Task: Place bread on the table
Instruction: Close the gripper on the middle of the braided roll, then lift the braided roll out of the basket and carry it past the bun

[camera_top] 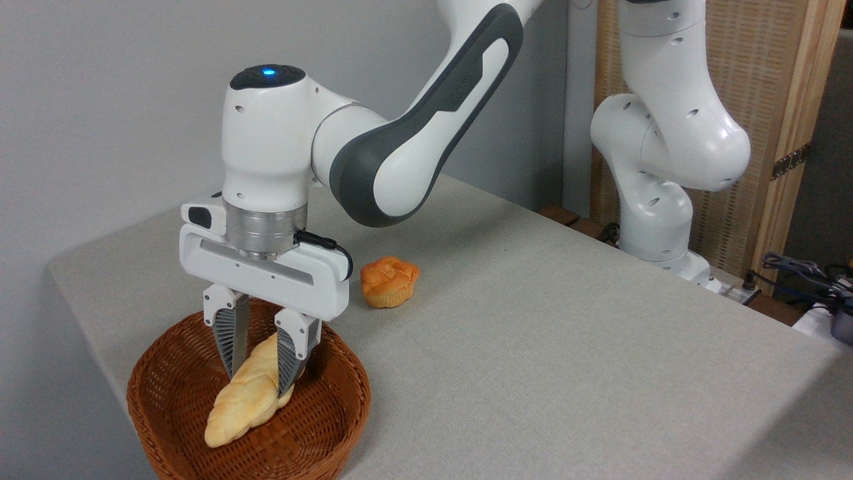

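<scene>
The bread (241,405), a long pale golden braided loaf, lies slanted inside the brown wicker basket (352,393) at the front left of the table (546,333). My gripper (260,385) reaches down at a slight tilt into the basket. Its two fingers press against either side of the loaf's upper half, so it is shut on the bread. The loaf's lower end still looks to be resting on the basket floor. Its far tip is hidden behind the right finger (286,363).
A small round orange bun (390,282) sits on the cloth just behind and to the right of the basket. The arm's white base (656,220) stands at the table's far right edge, with cables beside it. A grey wall runs behind.
</scene>
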Available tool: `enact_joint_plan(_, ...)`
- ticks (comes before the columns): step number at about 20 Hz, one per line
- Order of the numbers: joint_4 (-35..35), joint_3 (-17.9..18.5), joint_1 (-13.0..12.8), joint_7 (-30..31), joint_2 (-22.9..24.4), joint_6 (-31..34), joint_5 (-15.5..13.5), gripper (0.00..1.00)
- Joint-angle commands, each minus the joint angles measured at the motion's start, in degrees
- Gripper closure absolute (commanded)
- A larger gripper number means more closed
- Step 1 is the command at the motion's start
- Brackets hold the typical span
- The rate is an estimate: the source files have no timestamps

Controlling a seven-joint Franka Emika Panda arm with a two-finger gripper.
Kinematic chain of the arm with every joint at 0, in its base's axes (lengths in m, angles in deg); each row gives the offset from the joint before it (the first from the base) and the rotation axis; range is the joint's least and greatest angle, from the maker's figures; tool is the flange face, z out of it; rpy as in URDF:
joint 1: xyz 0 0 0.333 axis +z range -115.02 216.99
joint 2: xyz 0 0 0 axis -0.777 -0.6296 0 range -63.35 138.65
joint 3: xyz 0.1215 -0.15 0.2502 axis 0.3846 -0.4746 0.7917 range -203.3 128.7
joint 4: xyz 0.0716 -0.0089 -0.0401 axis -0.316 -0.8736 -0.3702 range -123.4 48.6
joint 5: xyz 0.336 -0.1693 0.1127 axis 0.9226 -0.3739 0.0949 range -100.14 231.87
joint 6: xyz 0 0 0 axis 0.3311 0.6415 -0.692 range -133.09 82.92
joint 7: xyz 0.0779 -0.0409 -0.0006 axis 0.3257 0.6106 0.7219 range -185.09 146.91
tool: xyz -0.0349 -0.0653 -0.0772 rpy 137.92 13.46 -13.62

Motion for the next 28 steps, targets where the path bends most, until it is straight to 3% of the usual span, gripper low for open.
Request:
enact_joint_plan(1,-0.1,-0.2,0.4,0.0,0.1,-0.9,-0.8,0.51)
enact_joint_plan(13,0.1,-0.1,0.4,0.1,0.6,0.0,-0.7,0.53)
enact_joint_plan(19,2.6,0.3,0.6,-1.7,2.5,6.8,-0.9,0.53)
enact_joint_plan(28,4.4,0.6,0.5,-5.0,11.9,17.0,-0.2,0.52)
